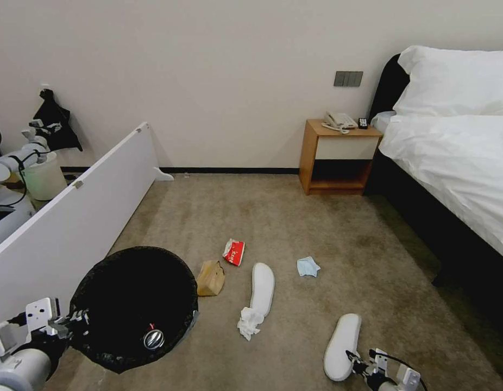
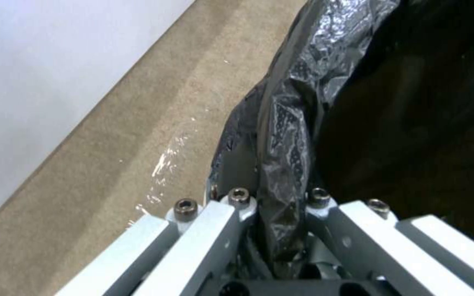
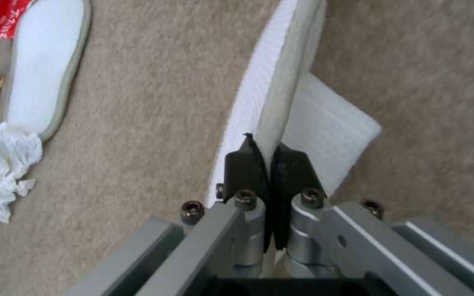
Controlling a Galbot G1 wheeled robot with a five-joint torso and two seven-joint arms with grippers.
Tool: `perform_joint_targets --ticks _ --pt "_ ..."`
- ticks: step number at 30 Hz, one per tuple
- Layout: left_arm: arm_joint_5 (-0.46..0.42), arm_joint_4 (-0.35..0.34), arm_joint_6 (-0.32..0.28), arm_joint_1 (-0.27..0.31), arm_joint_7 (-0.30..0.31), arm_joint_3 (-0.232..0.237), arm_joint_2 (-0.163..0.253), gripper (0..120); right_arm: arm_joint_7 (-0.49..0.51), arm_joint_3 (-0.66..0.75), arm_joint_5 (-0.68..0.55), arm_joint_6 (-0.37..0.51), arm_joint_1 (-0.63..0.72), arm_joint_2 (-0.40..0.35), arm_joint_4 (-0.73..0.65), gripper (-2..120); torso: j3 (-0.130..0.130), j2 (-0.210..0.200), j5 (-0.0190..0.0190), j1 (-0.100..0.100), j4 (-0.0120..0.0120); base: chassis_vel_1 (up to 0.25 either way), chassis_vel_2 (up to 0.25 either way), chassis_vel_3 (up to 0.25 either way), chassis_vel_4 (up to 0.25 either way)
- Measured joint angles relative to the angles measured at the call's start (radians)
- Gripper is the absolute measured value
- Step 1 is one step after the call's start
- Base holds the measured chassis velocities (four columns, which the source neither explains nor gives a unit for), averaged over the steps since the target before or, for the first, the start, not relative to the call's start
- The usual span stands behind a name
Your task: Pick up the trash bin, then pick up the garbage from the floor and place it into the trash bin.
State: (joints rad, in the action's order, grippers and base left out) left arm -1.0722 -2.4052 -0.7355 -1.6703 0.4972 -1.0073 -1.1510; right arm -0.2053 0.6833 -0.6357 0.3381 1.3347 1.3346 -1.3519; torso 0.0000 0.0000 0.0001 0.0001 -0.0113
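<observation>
Left gripper (image 2: 278,205) pinched on bag-lined rim of trash bin (image 1: 134,307), crushed can (image 1: 153,339) inside; right gripper (image 3: 270,164) clamped on edge of white slipper (image 3: 273,102), right of bin; second slipper (image 1: 262,288), tissue (image 1: 250,321), brown paper bag (image 1: 211,278) between them on carpet (image 1: 295,217).

crinkly black bag-lined round trash bin (image 1: 134,304): glossy black | flat foam slipper (image 1: 341,347): white | snack packet (image 1: 234,252): red, white print | crumpled mask (image 1: 307,266): pale blue | paper bag (image 1: 211,278): brown | carpet floor (image 1: 295,217): beige
</observation>
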Motion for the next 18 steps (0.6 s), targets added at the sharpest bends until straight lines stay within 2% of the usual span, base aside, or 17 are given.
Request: perform_joint_targets --ticks 5,10,11,13,17,18 --pt "-0.004 -0.001 0.0 -0.002 0.0 0.003 0.0 3 -0.015 0.015 0.028 -0.032 0.026 -0.013 -0.052 0 0.0 0.0 0.0001 0.0 0.0 0.0 0.0 0.0 0.0" --pt "-0.01 -0.001 0.0 -0.01 0.0 0.014 0.0 3 -0.086 0.025 0.119 -0.146 0.091 -0.062 -0.264 0 0.0 0.0 -0.0002 0.0 0.0 0.0 0.0 0.0 0.0" --pt "-0.01 -0.001 0.0 -0.01 0.0 0.014 0.0 3 -0.086 0.025 0.119 -0.146 0.091 -0.062 -0.264 0 0.0 0.0 -0.0002 0.0 0.0 0.0 0.0 0.0 0.0" --pt "-0.011 -0.002 0.0 -0.012 0.0 0.018 0.0 3 -0.125 0.009 0.109 -0.198 0.107 -0.101 -0.389 0 0.0 0.0 -0.0001 0.0 -0.0001 0.0 0.0 0.0 0.0" --pt "-0.011 -0.003 0.0 -0.013 0.001 0.021 0.002 3 -0.149 -0.007 0.093 -0.226 0.107 -0.13 -0.451 0 0.0 0.0 -0.0002 0.0 0.0001 0.0 0.0 0.0 0.0" --pt "-0.011 -0.003 0.0 -0.015 0.002 0.025 0.004 3 -0.168 -0.033 0.071 -0.251 0.099 -0.17 -0.504 0 0.0 0.0 -0.0003 0.0 0.0001 0.0 0.0 0.0 0.0"
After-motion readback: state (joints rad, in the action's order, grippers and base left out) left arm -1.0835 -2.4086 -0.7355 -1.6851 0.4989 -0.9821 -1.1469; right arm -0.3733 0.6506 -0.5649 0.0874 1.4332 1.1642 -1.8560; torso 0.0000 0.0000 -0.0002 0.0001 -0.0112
